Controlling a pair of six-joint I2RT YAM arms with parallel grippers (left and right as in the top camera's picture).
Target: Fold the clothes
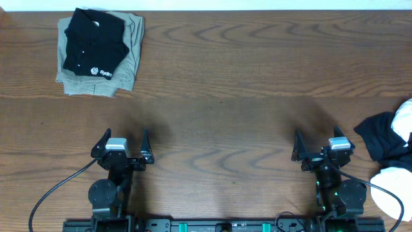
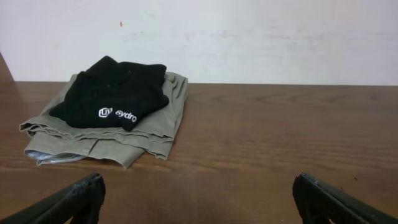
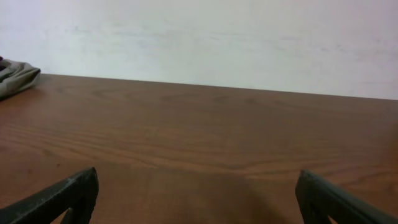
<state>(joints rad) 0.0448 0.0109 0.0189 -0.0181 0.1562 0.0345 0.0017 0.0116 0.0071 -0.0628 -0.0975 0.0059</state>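
Observation:
A folded black shirt [image 1: 94,46] with a small white logo lies at the far left on top of a folded olive-khaki garment [image 1: 131,59]; the left wrist view shows the black shirt [image 2: 115,87] ahead and left. A loose heap of black and white clothes [image 1: 381,136] sits at the table's right edge, partly cut off. My left gripper [image 1: 125,136] [image 2: 198,183] hovers open near the front edge, nothing between its fingers. My right gripper [image 1: 317,135] [image 3: 197,177] is also open and empty, just left of the heap.
The olive-khaki garment [image 2: 155,130] spreads out under the black shirt; its corner [image 3: 15,74] shows at the left of the right wrist view. A pale wall rises behind the table's far edge [image 3: 249,87]. Brown wooden tabletop [image 1: 219,96] lies between the arms and the garments.

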